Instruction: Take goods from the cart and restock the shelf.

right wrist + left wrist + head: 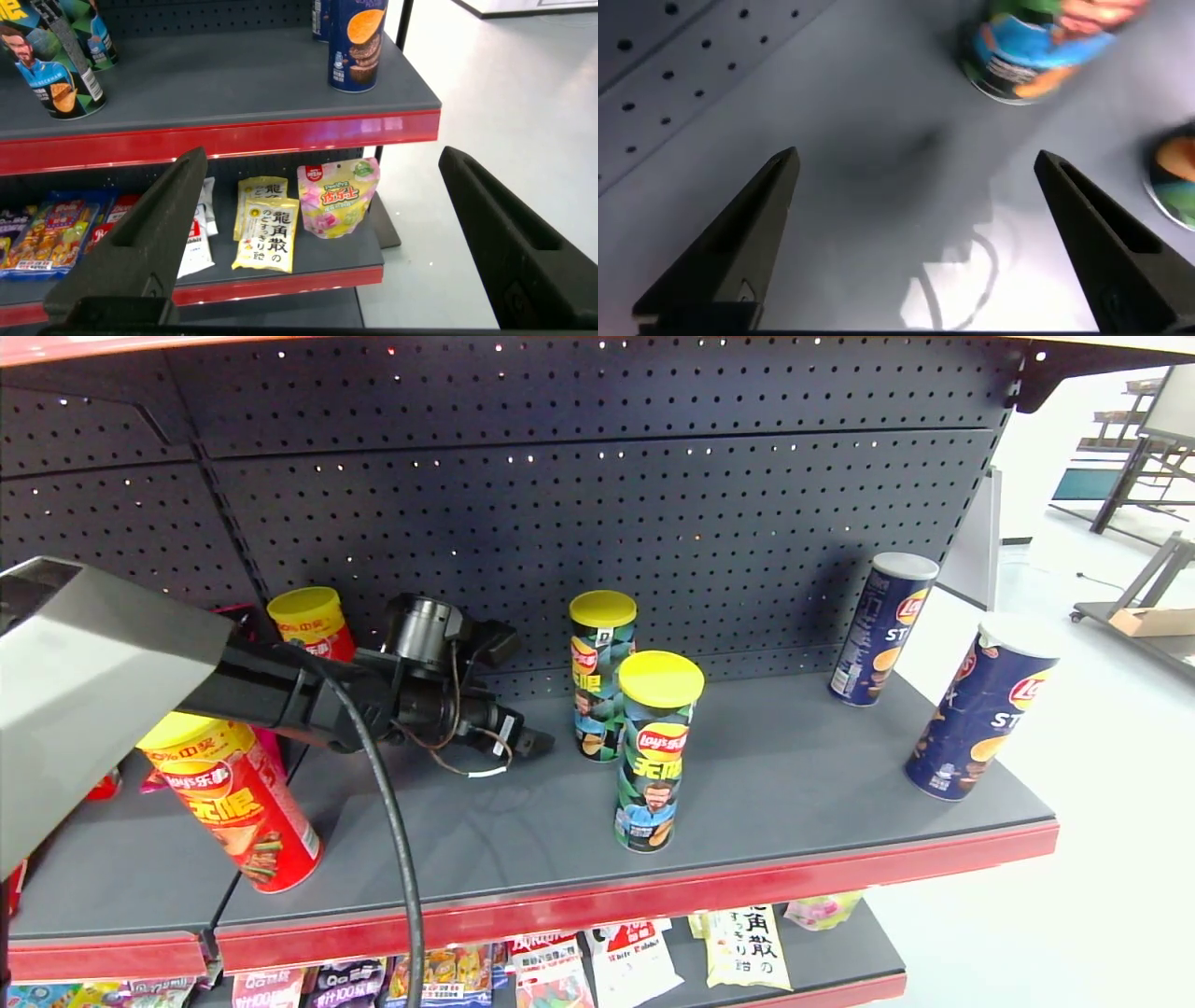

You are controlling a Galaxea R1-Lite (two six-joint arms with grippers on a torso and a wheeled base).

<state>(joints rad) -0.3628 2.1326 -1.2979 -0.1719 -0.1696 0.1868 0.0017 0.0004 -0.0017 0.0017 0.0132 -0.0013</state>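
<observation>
Two green chip cans with yellow lids stand mid-shelf, one at the back point(602, 672) and one nearer the front point(653, 751). My left gripper point(532, 742) hovers low over the grey shelf board point(784, 775), just left of the back green can. It is open with nothing between its fingers point(917, 159). The bases of the back green can point(1036, 47) and the front one point(1176, 177) lie beyond its fingertips. My right gripper point(324, 154) is open and empty, out in front of the shelf's red edge point(280, 135).
Red cans point(233, 798) point(313, 621) stand left of the left gripper. Blue cans point(882, 630) point(985, 709) stand at the shelf's right end. A black pegboard point(597, 504) backs the shelf. Snack bags point(266, 224) point(336, 196) lie on the lower shelf.
</observation>
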